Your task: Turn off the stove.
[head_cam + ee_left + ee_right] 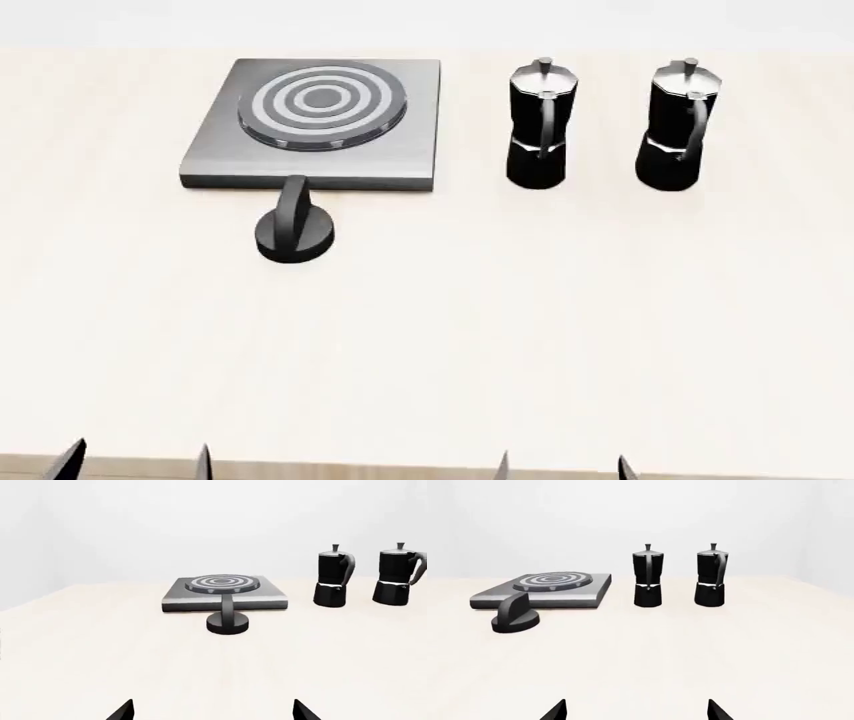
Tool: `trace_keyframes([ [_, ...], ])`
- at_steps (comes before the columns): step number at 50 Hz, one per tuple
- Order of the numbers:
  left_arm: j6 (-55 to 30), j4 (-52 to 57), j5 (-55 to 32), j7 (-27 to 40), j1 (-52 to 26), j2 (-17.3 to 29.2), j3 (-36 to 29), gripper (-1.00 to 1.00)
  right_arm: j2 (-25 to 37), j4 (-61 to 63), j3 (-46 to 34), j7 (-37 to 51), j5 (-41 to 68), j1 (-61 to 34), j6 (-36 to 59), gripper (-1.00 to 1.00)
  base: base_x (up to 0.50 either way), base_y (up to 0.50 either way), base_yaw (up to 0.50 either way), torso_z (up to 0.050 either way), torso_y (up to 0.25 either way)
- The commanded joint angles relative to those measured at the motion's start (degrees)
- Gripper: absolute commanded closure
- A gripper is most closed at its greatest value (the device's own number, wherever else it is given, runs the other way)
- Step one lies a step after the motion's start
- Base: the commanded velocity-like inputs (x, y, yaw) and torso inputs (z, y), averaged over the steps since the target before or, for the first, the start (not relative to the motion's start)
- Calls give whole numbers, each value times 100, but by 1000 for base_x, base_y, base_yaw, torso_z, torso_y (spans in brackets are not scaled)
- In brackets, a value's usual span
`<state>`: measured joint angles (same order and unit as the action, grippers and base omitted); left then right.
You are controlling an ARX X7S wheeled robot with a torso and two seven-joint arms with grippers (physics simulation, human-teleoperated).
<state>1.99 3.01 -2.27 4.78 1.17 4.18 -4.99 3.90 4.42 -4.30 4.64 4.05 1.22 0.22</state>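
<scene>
The table (534, 330) is seen as a wide pale surface, bare across its near half. On its far left the stove (320, 125) is laid flat, a square grey plate with its sides set square to the table edge and its ringed burner (320, 100) facing straight up. To its right, two moka pots (541, 125) are stood upright side by side, well apart from the stove and no part of the job.

Just in front of the stove's near edge the knob (296, 230) is placed, a round black base with a raised ridge. In the head view the ridge's long axis is run near-to-far, its far end aimed at the stove; whether that marks on or off cannot be told.

Nothing of the task appears to be done yet: the knob is untouched and both arms are held back at the near table edge. The reach, the grip and the turn are all judged to be left.

The left pincer (134, 462) is shown only by its fingertips, spread wide with nothing between them. The right pincer (561, 465) is likewise spread wide and nothing is held. The left one lies nearer the knob.
</scene>
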Motion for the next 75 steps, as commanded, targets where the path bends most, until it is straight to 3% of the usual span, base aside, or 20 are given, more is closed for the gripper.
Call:
trace_keyframes([
  [1,130,698,-33,75,185,168,-126,-100,147,817,-37,208,69,127,323,-100,0,0,0,0,0],
  [14,-527,1875,21,234,276,367,-122,-100,325,2230,-24,526,116,178,1218,-100,0,0,0,0,0],
  [25,-1428,3330,-183,395,287,470,18,-100,410,2962,-21,763,29,260,1451,-100,0,0,0,0,0],
  [38,-1870,4012,-367,524,247,530,55,-100,554,3479,-59,835,55,325,1633,-100,0,0,0,0,0],
  [75,-1730,3972,-546,719,269,654,50,-100,720,3486,-109,872,362,441,1240,-100,110,0,0,0,0],
])
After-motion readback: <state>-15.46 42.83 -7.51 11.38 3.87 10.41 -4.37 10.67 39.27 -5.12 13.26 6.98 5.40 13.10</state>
